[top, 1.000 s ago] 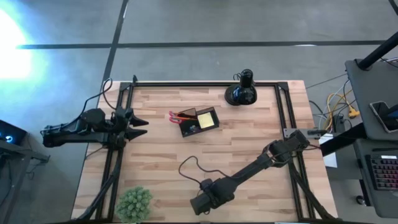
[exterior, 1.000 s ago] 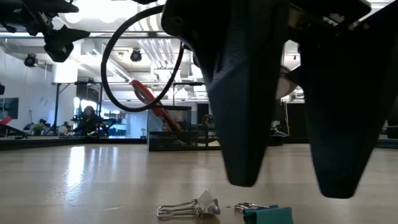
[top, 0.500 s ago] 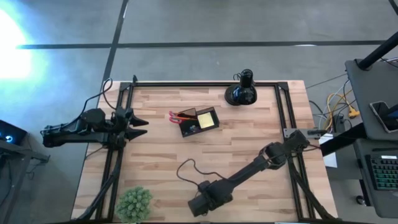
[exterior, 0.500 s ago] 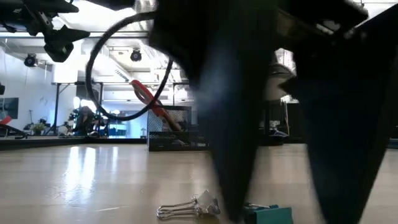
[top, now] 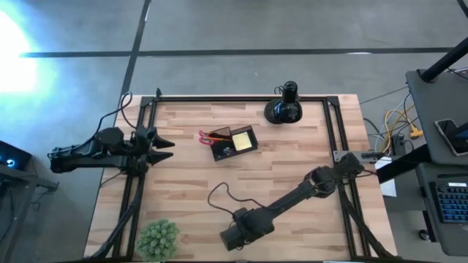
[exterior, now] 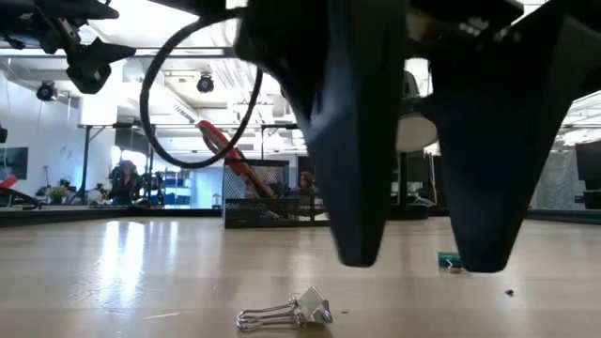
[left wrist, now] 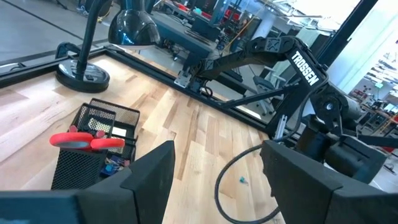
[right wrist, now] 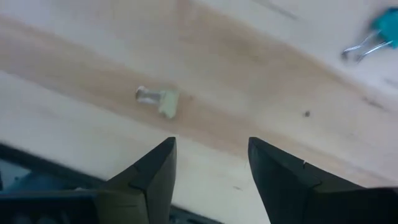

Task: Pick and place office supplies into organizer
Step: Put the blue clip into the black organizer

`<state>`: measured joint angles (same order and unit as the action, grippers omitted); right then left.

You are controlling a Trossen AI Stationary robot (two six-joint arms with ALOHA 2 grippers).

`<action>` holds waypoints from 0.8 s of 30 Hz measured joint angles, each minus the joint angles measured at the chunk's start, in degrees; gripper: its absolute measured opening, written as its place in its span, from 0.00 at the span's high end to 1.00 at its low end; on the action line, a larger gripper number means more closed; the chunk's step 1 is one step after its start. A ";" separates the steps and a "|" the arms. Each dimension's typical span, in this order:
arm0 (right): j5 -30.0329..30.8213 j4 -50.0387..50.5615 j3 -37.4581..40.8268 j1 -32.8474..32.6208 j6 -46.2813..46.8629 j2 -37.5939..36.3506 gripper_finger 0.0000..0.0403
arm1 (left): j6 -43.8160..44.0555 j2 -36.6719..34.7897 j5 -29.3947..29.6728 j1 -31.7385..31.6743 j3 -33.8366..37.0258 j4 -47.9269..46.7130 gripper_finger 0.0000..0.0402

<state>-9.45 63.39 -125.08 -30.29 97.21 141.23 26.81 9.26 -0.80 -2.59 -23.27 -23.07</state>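
The dark organizer [top: 234,142] stands mid-table and holds the red-handled scissors [top: 212,136] and a yellow sticky pad [top: 242,140]. A pale binder clip [exterior: 286,312] lies flat on the wood near the table's near edge. My right gripper [exterior: 423,261] hangs open just above the table, fingers pointing down. The pale clip [right wrist: 158,99] lies beside its fingers, not between them. A small teal binder clip [right wrist: 373,34] lies farther off on the wood. My left gripper [top: 164,144] waits open at the table's left edge.
A black lamp on a round base [top: 284,109] stands at the far edge. A green plant ball [top: 158,238] sits at the near left corner. The right arm's cable [top: 219,197] loops over the wood. The table's near edge is close to my right gripper.
My right gripper dipped toward the table beside the two clips, then rose a little again, staying open. The teal clip, which lay right next to the pale one, has slid away toward the table's far side. The pale clip has stayed put.
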 joint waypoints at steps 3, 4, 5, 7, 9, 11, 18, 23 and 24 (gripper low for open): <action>0.04 3.75 0.04 0.81 -1.67 0.00 0.54 | 0.00 0.04 -0.02 -0.01 0.00 0.00 0.43; 0.01 5.42 -0.01 1.17 -3.02 0.00 0.54 | 0.00 0.04 -0.02 -0.02 0.00 0.01 0.43; 0.09 7.69 -0.46 1.52 -4.55 0.00 0.55 | 0.00 0.04 -0.04 -0.02 0.00 0.02 0.43; 0.71 11.94 -1.40 2.32 -8.31 -0.01 0.55 | 0.00 0.07 -0.09 -0.01 0.00 0.02 0.43; 1.38 14.35 -2.15 3.03 -12.77 -0.12 0.55 | 0.26 0.02 -0.11 -0.02 0.00 0.02 0.43; 1.79 15.83 -2.41 3.53 -17.88 -0.13 0.55 | 1.34 0.02 -0.13 -0.02 -0.02 0.04 0.43; -2.81 18.70 -2.17 5.35 -12.76 -0.13 0.55 | 2.91 0.01 -0.59 -0.02 -0.01 0.01 0.43; -2.99 18.04 -2.33 6.27 12.77 -0.17 0.55 | 2.91 0.00 -0.59 0.00 -0.02 0.02 0.43; -2.97 17.03 -2.36 6.30 16.87 -0.17 0.55 | 2.91 0.02 -0.59 -0.02 0.00 0.02 0.43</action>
<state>-12.42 80.42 -127.44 -23.99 114.07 141.05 29.71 9.27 -1.39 -2.61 -23.27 -23.05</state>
